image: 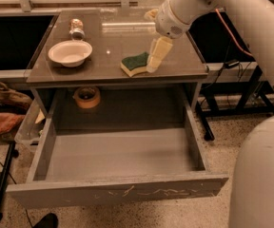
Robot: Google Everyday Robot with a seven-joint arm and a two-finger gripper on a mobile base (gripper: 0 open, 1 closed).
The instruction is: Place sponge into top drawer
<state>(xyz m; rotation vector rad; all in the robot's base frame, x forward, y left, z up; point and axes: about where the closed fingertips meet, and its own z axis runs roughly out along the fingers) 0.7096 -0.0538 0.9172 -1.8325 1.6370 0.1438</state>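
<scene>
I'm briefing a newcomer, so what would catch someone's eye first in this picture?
The wide grey top drawer stands pulled out and nearly empty at the front, below the table. Above it, a big white arm reaches in from the upper right, with its gripper low over the tabletop at the right edge of the green-and-yellow sponge. A white bowl sits on the table's left side.
</scene>
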